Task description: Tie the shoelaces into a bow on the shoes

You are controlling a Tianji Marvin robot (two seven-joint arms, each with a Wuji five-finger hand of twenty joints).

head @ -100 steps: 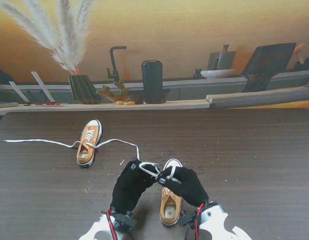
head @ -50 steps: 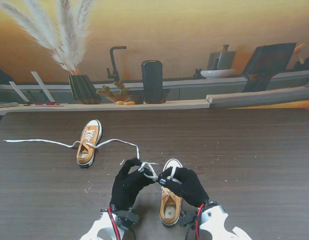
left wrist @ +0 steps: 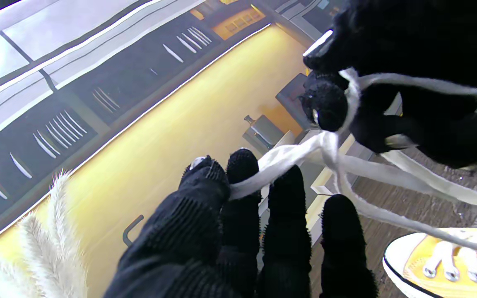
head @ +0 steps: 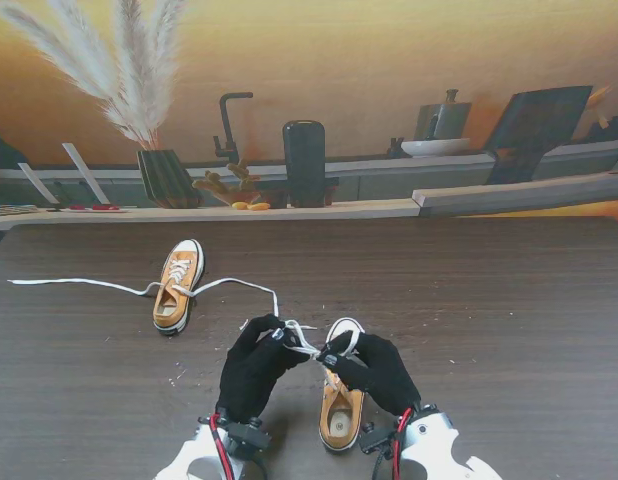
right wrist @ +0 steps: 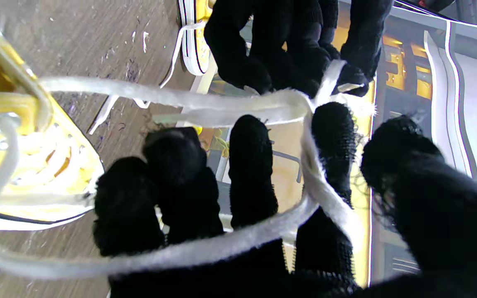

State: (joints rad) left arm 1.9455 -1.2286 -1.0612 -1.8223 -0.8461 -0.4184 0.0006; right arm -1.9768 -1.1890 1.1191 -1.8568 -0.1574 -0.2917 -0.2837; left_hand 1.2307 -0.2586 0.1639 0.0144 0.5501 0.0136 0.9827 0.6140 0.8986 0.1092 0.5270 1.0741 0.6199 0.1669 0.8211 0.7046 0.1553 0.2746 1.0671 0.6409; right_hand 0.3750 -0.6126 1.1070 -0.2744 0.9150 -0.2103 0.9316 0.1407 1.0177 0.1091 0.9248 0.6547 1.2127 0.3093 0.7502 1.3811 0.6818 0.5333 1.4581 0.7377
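A yellow sneaker (head: 340, 405) lies close to me between my two black-gloved hands, toe pointing away. Its white laces (head: 303, 338) rise off the shoe and stretch between the hands. My left hand (head: 255, 366) pinches a lace strand (left wrist: 275, 159) between thumb and fingers. My right hand (head: 374, 368) holds a lace loop (right wrist: 313, 182) wrapped around its fingers. The strands cross in a knot (left wrist: 329, 142) between the two hands. A second yellow sneaker (head: 177, 285) lies farther away on the left, its white laces (head: 84, 284) spread out untied across the table.
The dark wooden table (head: 489, 300) carries small white specks near the shoes. Along its far edge stand a dark vase with pampas grass (head: 165, 176), a black cylinder (head: 304, 163) and a pale wooden ledge (head: 289, 210).
My left hand has stayed almost in place, its fingers closing tighter on the lace. The lace crossing between the hands has grown slightly longer.
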